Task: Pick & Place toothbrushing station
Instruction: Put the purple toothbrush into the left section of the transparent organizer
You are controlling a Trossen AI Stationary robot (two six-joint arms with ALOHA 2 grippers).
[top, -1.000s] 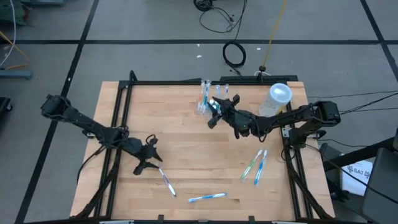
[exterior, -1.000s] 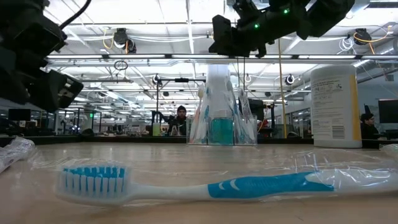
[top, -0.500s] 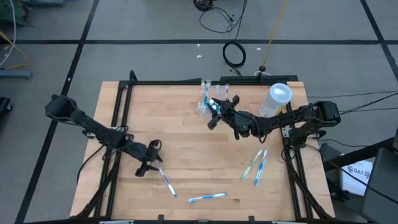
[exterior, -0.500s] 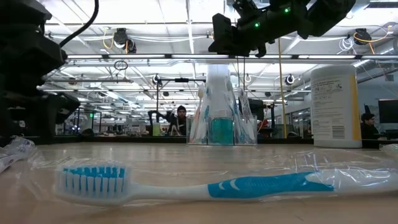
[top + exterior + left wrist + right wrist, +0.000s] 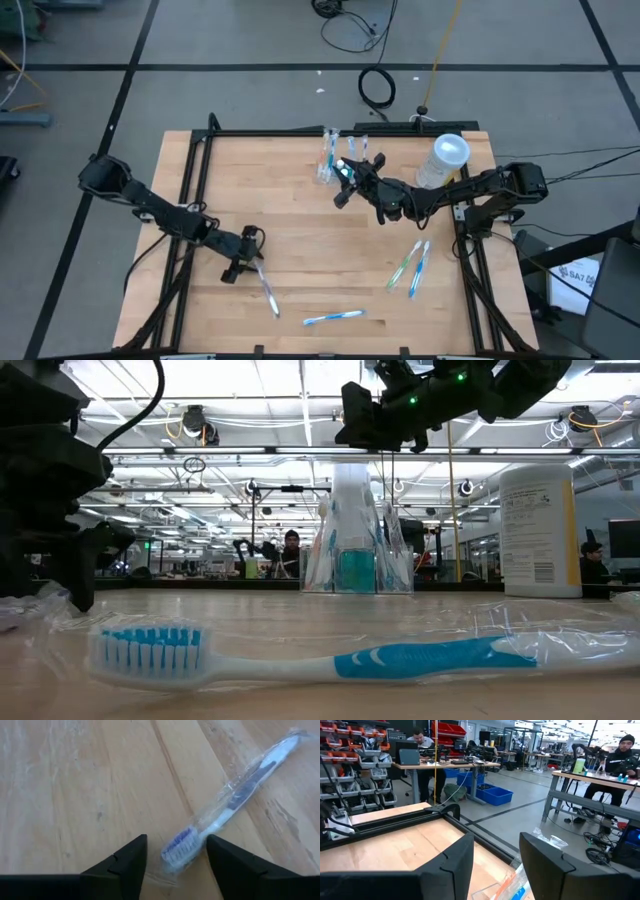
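The left gripper (image 5: pixel 176 857) stood with jaws apart, straddling the head of a wrapped toothbrush (image 5: pixel 235 805) at the table's (image 5: pixel 300 250) seven o'clock. A sound grasp wanted a straight descent and closure on the neck, not loose wrap. The right gripper (image 5: pixel 345 180), jaws apart and empty, hovered beside the station (image 5: pixel 332 155) at twelve o'clock.

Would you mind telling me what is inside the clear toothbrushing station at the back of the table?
The toothbrushing station holds upright toothbrushes in wrappers, with a wide white-and-teal item in the middle. Their lower ends blur behind the plastic, so an exact count is unclear. The right gripper hovers above it.
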